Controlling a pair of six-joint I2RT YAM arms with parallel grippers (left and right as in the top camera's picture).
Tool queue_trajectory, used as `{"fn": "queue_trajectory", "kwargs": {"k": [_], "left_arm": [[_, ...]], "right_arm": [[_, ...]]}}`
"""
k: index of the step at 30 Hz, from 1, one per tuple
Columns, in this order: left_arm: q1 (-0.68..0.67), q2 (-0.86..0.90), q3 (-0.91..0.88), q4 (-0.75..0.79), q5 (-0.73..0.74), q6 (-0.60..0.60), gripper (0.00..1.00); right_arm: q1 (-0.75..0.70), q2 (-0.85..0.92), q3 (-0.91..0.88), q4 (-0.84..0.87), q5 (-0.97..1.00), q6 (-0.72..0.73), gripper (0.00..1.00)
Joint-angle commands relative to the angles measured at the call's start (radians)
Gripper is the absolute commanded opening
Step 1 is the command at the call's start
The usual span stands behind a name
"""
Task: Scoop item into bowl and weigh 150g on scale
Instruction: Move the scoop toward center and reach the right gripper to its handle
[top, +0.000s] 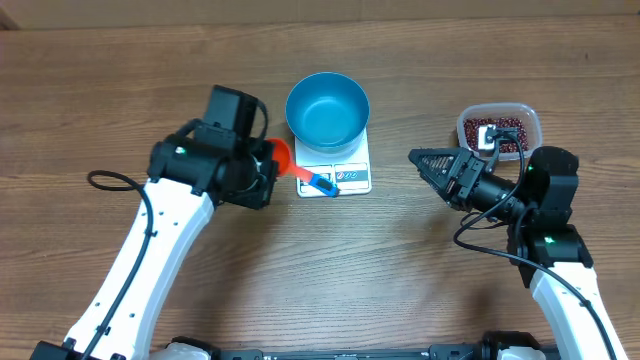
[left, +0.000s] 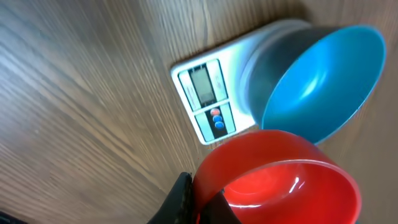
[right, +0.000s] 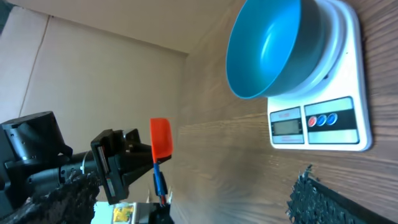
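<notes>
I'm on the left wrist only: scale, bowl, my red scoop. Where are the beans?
Observer: The beans are in a clear container, on the far side of the scale and bowl from your scoop.
Operator: Anything in the way?
Observer: The right gripper sits just right of the scale, near the container, with its jaws open and empty.
Operator: Where's my scoop's handle?
Observer: The blue-tipped handle points at the scale. From above it overlaps the display corner. I can't tell whether it touches.
</notes>
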Motion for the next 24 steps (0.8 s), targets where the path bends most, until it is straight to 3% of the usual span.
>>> {"fn": "queue_trajectory", "kwargs": {"k": [1,12,20,24], "left_arm": [[-0.049,0.013,-0.002,0.014,0.007,-0.129,0.04],[-0.161,0.097,-0.002,0.163,0.066,-0.189,0.04],[-0.195,0.097,-0.002,0.173,0.077,-0.267,0.04],[-0.227,0.097,-0.002,0.220,0.079,-0.277,0.04]], "right_arm": [[0.027,-0.002,0.025,0.015,-0.017,0.021,1.00],[0.143,-0.002,0.025,0.052,0.046,0.022,1.00],[0.151,-0.002,0.024,0.051,0.081,0.022,0.99],[0.176,-0.002,0.024,0.051,0.104,0.022,0.93]]}}
